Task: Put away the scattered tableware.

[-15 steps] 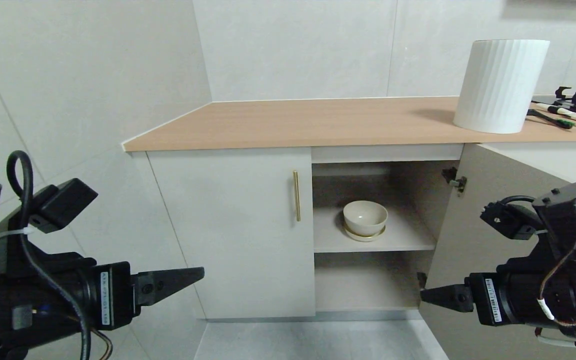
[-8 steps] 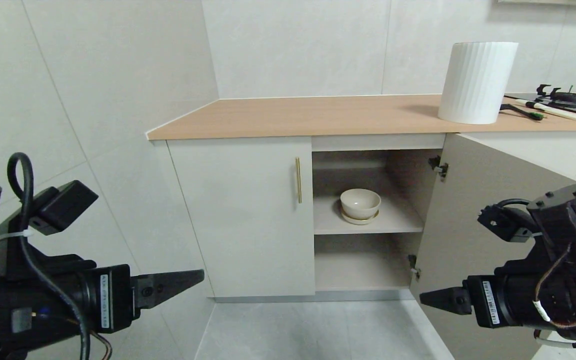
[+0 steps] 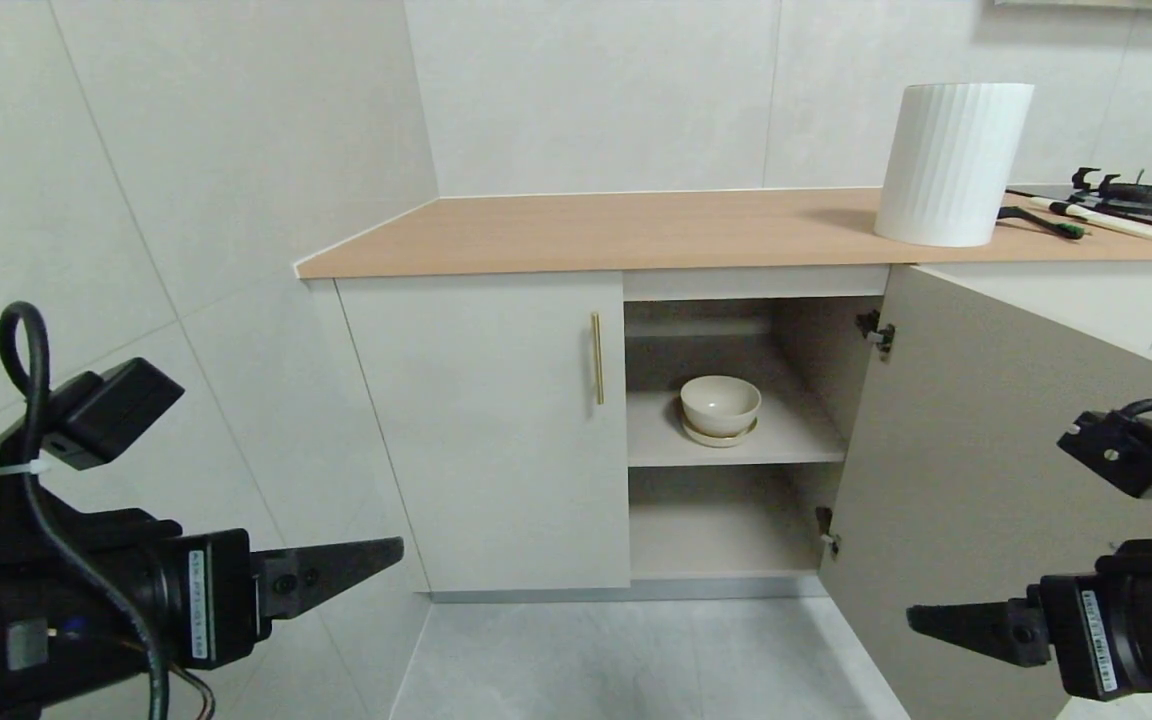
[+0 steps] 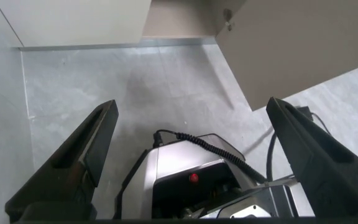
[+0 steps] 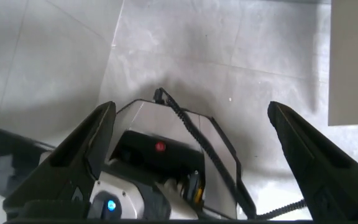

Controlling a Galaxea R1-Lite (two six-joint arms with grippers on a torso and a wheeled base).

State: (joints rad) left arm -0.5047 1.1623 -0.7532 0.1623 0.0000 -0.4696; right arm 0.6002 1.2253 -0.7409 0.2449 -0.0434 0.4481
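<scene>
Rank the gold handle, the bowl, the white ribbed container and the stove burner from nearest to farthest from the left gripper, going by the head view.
From the left gripper:
1. The gold handle, on the shut left door.
2. The bowl, farther back on the cabinet's upper shelf.
3. The white ribbed container, on the counter to the right.
4. The stove burner, at the counter's far right end.

Matte black: left gripper (image 3: pixel 391 549), right gripper (image 3: pixel 921 621); tapered wedge fingers (image 3: pixel 336 566), white labels (image 3: pixel 198 603), looped cable (image 3: pixel 31 400), white zip tie (image 3: pixel 11 468), boxy cameras (image 3: pixel 111 408).
</scene>
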